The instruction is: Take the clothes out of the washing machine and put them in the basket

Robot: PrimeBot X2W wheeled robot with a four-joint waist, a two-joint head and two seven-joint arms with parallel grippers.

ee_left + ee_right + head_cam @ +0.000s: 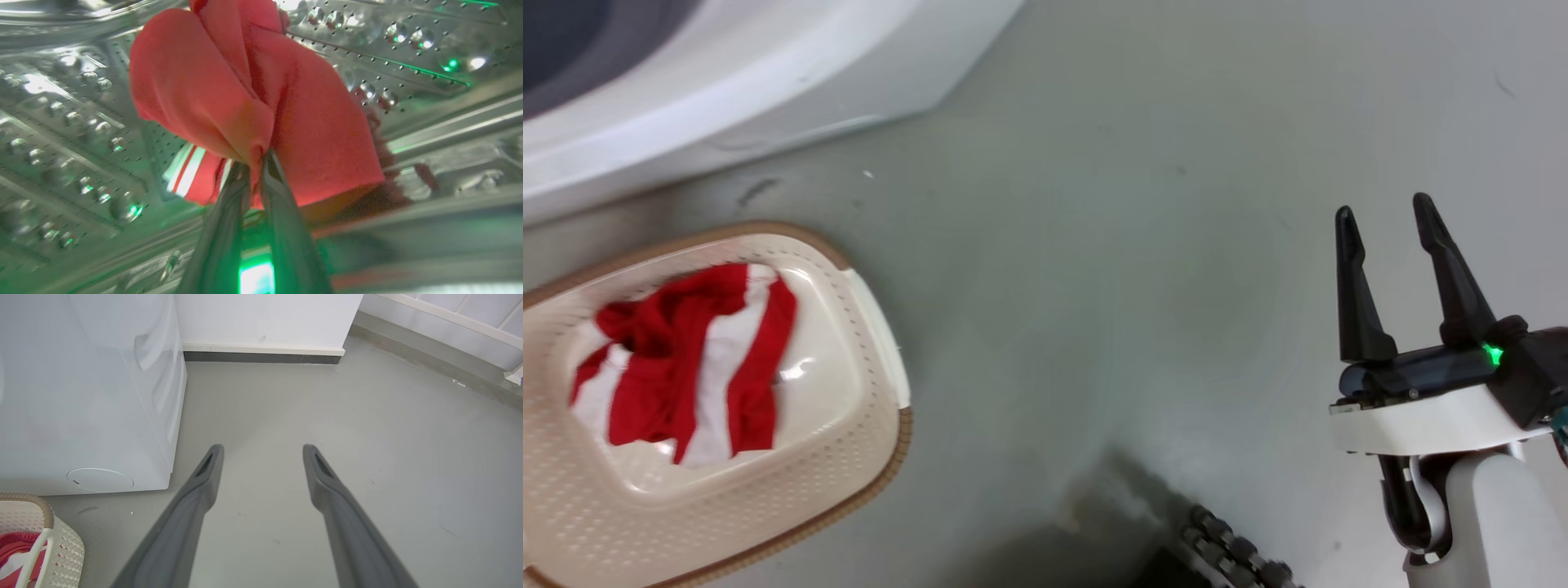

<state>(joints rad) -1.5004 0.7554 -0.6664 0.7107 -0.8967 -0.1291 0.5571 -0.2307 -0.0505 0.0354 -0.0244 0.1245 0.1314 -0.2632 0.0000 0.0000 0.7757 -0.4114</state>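
Meanwhile, in the drum (73, 122), left gripper (255, 161) clamps a red garment (310, 134).

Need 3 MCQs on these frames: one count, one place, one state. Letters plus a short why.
1. How many garments lie in the basket? A none; B one; C three.
2. The red garment in the left gripper is: A inside the steel drum; B on the floor; C in the basket.
3. The right gripper is: A shut on a garment; B shut on the basket handle; C open, holding nothing.

Answers:
1 B: a single red and white garment lies in it.
2 A: perforated steel surrounds it in the left wrist view.
3 C: its fingers stand apart with nothing between them.
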